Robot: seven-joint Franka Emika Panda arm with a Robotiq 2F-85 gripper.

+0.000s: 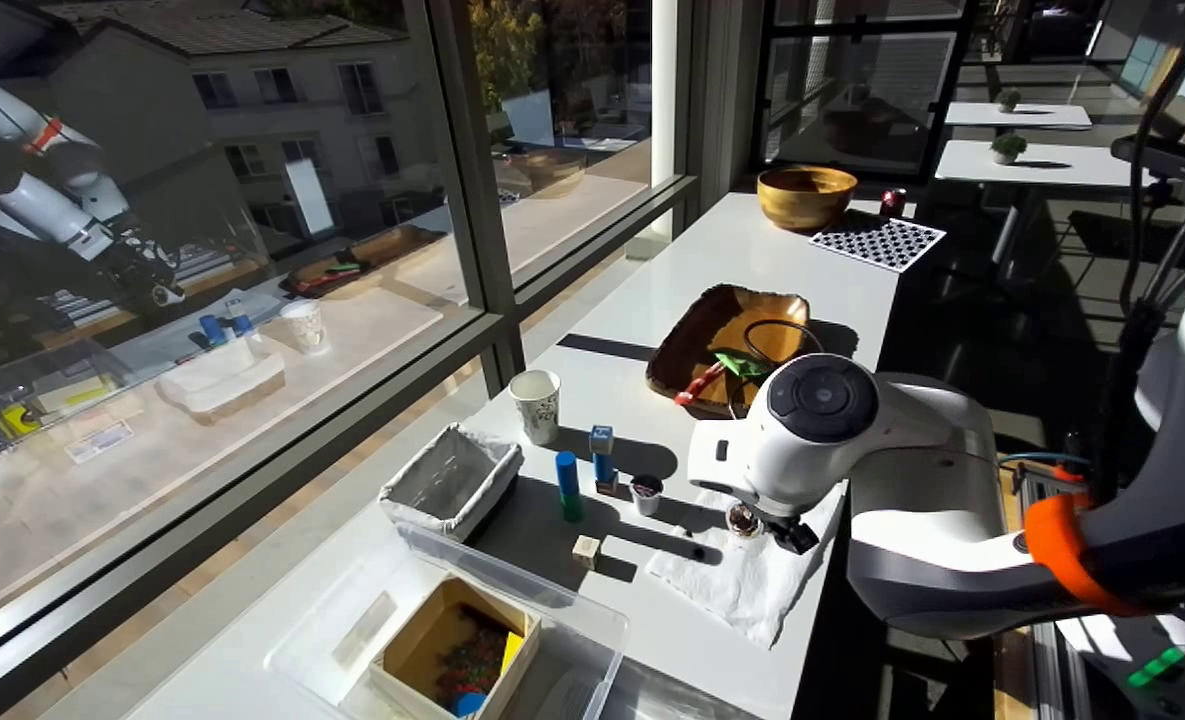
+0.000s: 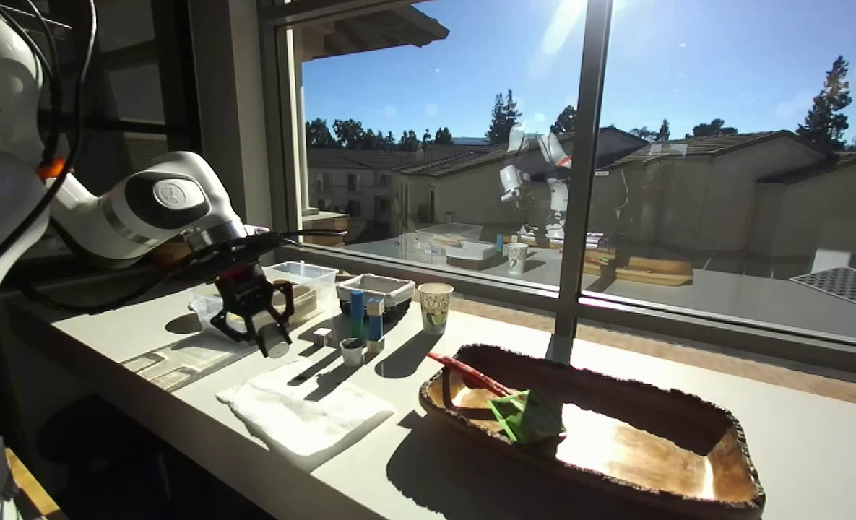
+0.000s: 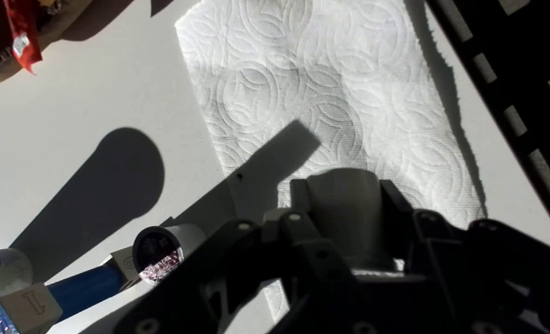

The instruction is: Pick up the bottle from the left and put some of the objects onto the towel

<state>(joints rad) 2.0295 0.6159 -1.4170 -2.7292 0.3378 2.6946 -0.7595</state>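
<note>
- In the wrist view, the gripper is closed on a small pale cup, a finger against each side, the cup's width keeping the jaws apart.
- Behind the cup there lies the embossed paper towel, slightly wrinkled and crossed by a straight-edged shadow.
- At lower left, a coffee pod with a torn lid is near a blue cylinder, which has a wooden block at its top end.
- In an exterior view, the gripper points down, the cup tilted in it; whether the cup touches the towel I cannot tell.
- There, a bark-rimmed wooden tray holds a red wrapper and a green folded piece; a patterned paper cup stands upright.
- In an exterior view, the robot arm hides much of the gripper; the paper towel lies near the table edge, and a small cube sits between it and a lined basket.
</note>
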